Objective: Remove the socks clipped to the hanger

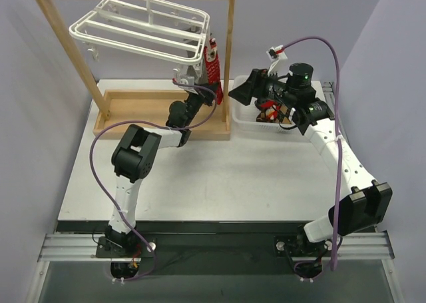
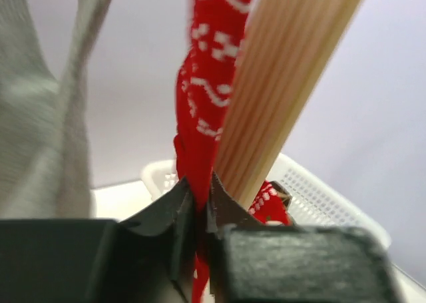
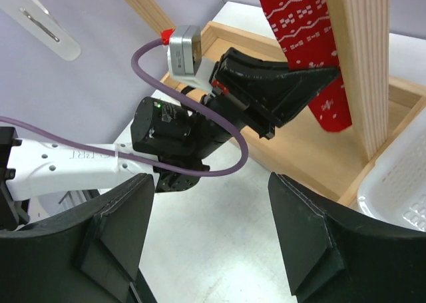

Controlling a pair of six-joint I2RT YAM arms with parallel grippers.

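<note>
A red sock with white pattern hangs from the right corner of the white hanger. My left gripper is shut on the sock's lower part; in the left wrist view its jaws pinch the red fabric right beside the wooden post. A grey sock hangs at the left of that view. My right gripper hovers open and empty by the basket; in its own view, between its fingers, I see the left gripper clamped on the red sock.
The hanger hangs from a wooden rack with a tray-like wooden base. A white mesh basket to the right of the rack holds a red sock and other socks. The rack's post stands just beside the gripped sock.
</note>
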